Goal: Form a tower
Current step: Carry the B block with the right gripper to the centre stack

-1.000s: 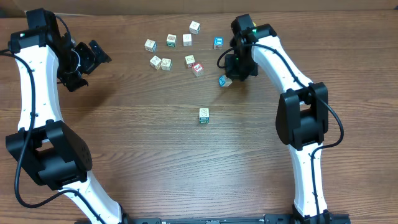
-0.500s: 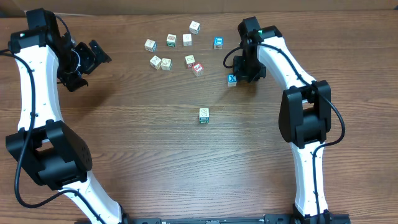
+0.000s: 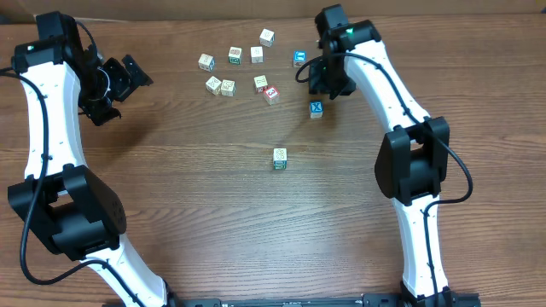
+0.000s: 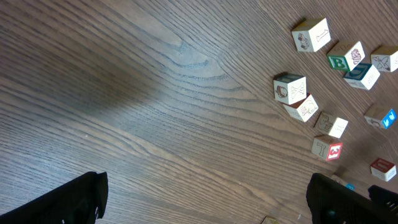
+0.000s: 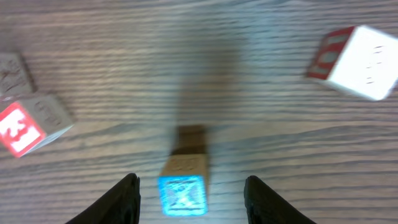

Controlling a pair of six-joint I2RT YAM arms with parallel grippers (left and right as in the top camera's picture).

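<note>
The tower (image 3: 279,158) appears from above as one pale cube footprint with green print at the table's middle; I cannot tell its height. A cube with a blue X (image 3: 316,108) lies on the wood to its far right. My right gripper (image 3: 323,90) hangs just beyond that cube. In the right wrist view the blue X cube (image 5: 183,186) sits between the spread fingers (image 5: 126,199) of the right gripper (image 5: 193,202), touching neither. My left gripper (image 3: 128,77) is open at the far left, and in its own view the left gripper (image 4: 202,208) holds nothing.
Several loose printed cubes (image 3: 235,56) lie scattered at the back between the arms, among them a red 3 cube (image 3: 271,94) and a blue one (image 3: 299,58). The right wrist view shows the red 3 cube (image 5: 28,124) and a red-sided cube (image 5: 354,59).
My right gripper has opened and moved away from the blue X cube, which now rests flat on the table. The gripper has drawn back toward the far edge. The left arm is still.
</note>
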